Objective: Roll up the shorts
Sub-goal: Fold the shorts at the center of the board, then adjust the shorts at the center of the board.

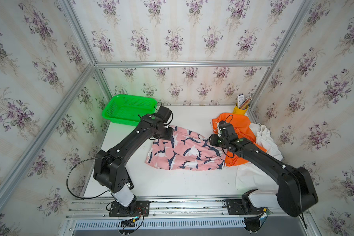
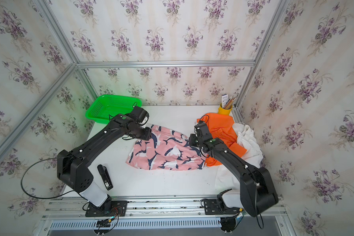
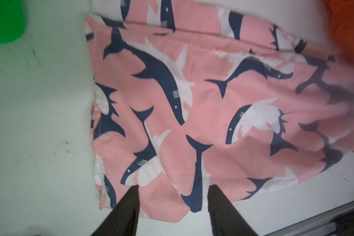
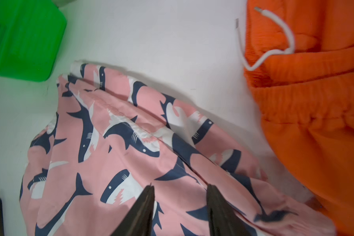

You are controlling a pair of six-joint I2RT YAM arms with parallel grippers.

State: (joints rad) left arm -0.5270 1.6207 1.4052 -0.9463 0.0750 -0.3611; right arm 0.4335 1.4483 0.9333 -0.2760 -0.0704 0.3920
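Count: three shorts: pink shorts [image 1: 184, 153], orange shorts [image 1: 241, 124], white shorts [image 1: 266, 141]. One green basket [image 1: 127, 110]. One yellow cup [image 1: 240, 111], pencils uncounted.

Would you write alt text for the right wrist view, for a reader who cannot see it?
The right pincer, jaws apart, hangs over pink shark-print shorts on a white table. Orange shorts with a white drawstring lie beside them; a green basket sits farther off.
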